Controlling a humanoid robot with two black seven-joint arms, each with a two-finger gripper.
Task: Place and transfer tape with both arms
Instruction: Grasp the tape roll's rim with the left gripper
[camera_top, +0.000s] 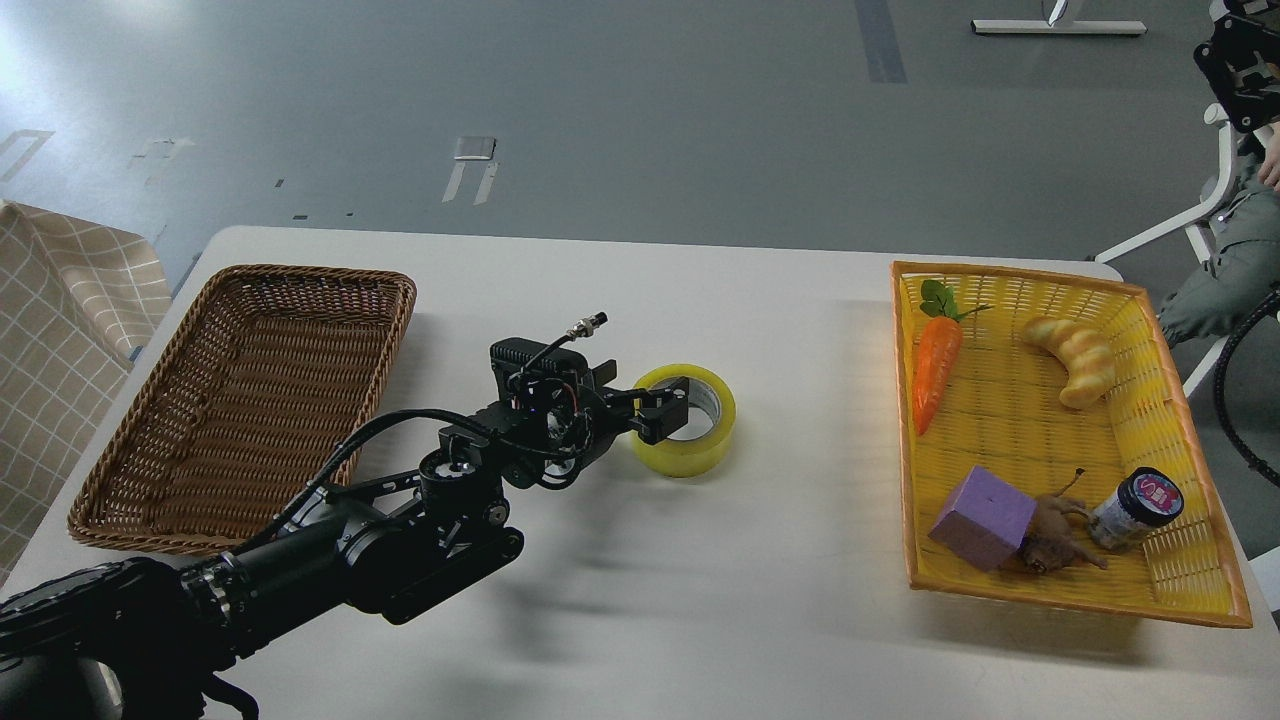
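Observation:
The tape (700, 447), a yellow ring-shaped roll with a pale core, lies flat on the white table (700, 600) near its middle. My left arm comes in from the lower left. Its gripper (664, 408) is down at the roll's left side. The fingers look spread: one fingertip (680, 388) is over the roll's hole, the other (648, 430) is by the outer left wall. The roll rests on the table. My right arm and its gripper are out of view.
A brown wicker basket (240, 400) stands at the left. A yellow plastic basket (1180, 560) at the right holds a toy carrot (936, 370), a croissant-shaped bread (1075, 358), a purple block (982, 518), a small jar (1138, 508) and a brown figure (1055, 535).

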